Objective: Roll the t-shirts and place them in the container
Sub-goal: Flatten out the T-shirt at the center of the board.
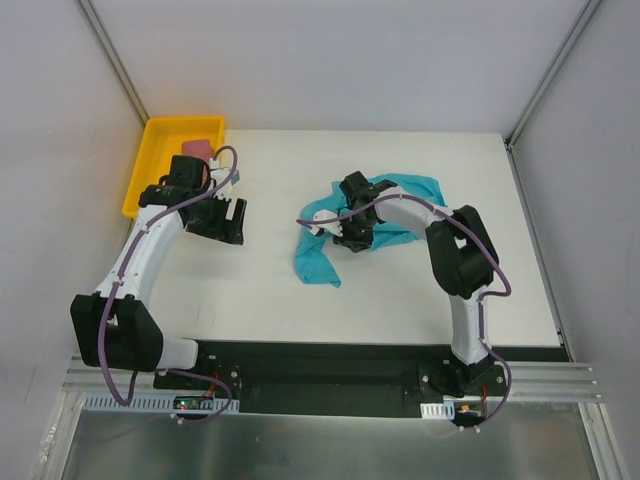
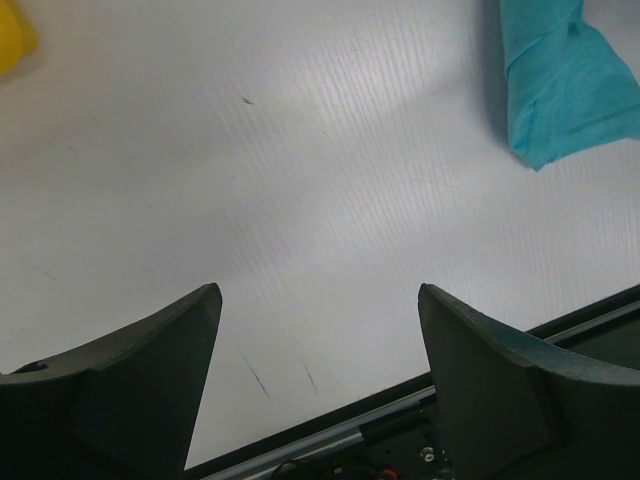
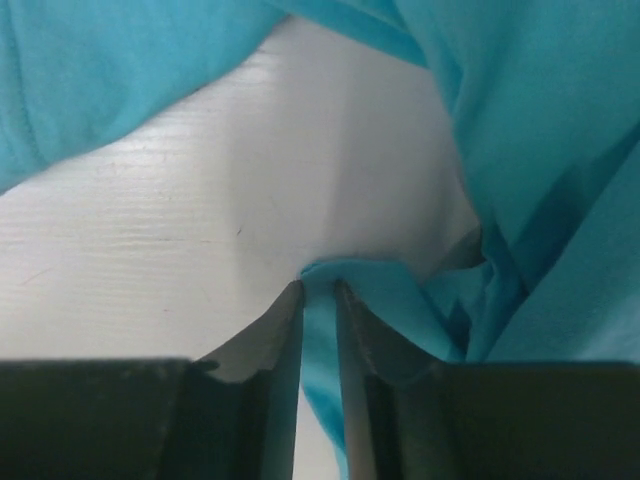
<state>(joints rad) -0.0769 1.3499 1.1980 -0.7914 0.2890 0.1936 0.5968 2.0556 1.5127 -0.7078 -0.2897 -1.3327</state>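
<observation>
The turquoise t-shirt lies crumpled at the middle of the white table, and its corner shows in the left wrist view. My right gripper is over it, shut on a fold of the turquoise cloth pinched between its fingers. The rose-red t-shirt lies in the yellow tray at the far left. My left gripper is open and empty over bare table, near the tray and well left of the turquoise t-shirt.
The table's near edge and a black rail show just beyond my left fingers. A corner of the yellow tray shows in the left wrist view. Grey walls close the table at back and sides.
</observation>
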